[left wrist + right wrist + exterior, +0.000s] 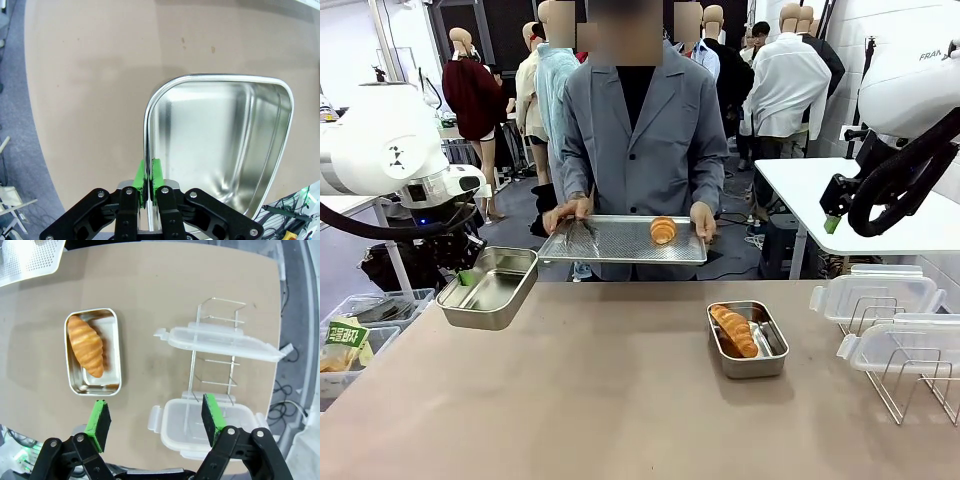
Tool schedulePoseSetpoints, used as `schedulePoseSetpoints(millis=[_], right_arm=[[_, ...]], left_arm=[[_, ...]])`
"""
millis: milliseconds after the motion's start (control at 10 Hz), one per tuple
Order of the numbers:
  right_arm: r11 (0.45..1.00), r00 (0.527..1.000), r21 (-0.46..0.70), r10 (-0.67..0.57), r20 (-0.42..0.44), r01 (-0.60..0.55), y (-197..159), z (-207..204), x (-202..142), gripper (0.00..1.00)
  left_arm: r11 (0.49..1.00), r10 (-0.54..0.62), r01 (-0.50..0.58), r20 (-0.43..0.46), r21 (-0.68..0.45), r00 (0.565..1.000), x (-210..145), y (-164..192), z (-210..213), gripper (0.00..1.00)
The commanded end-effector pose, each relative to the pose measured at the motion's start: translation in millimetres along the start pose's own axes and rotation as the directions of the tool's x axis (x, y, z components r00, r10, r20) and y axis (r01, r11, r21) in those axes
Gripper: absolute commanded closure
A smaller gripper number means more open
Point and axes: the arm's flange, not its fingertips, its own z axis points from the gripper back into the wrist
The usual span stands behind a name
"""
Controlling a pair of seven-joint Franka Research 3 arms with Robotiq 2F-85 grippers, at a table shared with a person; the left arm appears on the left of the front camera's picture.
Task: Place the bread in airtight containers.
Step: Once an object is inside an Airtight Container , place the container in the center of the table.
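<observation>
The left gripper (150, 186), pads pressed together on the rim, pinches an empty steel container (220, 150) whose tub stretches away ahead of its fingers over the brown bench (90, 75). The right gripper (155, 412) hangs with its jaws spread wide. Below and ahead of its one finger sits a second container (93, 390) with a croissant (86, 345) lying lengthwise inside. Beneath its other finger two clear lids (220, 342) rest on a wire rack (192, 370). Across the bench from both grippers, a person's hands (703, 220) hold a perforated tray (610, 245) carrying the other croissant (662, 230).
</observation>
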Motion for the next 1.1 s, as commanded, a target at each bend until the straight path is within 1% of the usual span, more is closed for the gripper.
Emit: schedulePoseSetpoints(millis=[0,1000], right_arm=[[1.000,1.000,0.011,-0.005,0.014,0.005,1.5,-3.2,-1.0,0.09],[1.000,1.000,0.011,-0.005,0.014,0.005,1.5,-3.2,-1.0,0.09]], left_arm=[[1.000,-0.003,0.003,0.007,0.008,1.000,-0.1,1.5,3.1,1.00],[1.000,-0.003,0.003,0.007,0.008,1.000,-0.1,1.5,3.1,1.00]])
